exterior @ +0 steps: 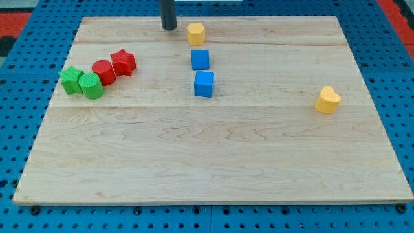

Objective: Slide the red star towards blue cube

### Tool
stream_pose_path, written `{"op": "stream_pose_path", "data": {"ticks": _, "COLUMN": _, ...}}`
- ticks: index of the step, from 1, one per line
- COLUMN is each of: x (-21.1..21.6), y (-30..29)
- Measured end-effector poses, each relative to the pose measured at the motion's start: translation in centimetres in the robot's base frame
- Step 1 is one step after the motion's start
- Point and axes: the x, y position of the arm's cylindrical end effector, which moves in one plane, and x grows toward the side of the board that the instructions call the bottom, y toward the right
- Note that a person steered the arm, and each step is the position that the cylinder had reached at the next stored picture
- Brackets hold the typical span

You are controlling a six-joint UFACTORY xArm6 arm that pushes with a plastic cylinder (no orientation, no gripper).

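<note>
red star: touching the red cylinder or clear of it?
Touching, as far as this view shows: the red star block sits against the red cylinder block, no wood visible between.

The red star (123, 62) and the red cylinder (103, 72) share one red, and the green star (70, 79) and green cylinder (92, 86) one bright green. Two blue cubes (200, 59) (204, 84) are plain blue, the yellow hexagon block (195, 33) and yellow heart (328, 99) yellow-orange. My tip (169, 28) is dark grey; the board (213, 162) is pale wood with grain.

The rod (169, 14) was cut off by the view's top edge. The green star (70, 79) sat partly hidden behind the green cylinder (92, 86).
</note>
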Motion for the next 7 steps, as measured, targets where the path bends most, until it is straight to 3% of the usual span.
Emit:
{"op": "stream_pose_path", "data": {"ticks": 2, "x": 4.0, "y": -6.5}}
{"op": "stream_pose_path", "data": {"ticks": 3, "x": 6.9, "y": -6.9}}
{"op": "stream_pose_path", "data": {"ticks": 6, "x": 6.9, "y": -7.9}}
{"op": "stream_pose_path", "data": {"ticks": 7, "x": 5.3, "y": -11.1}}
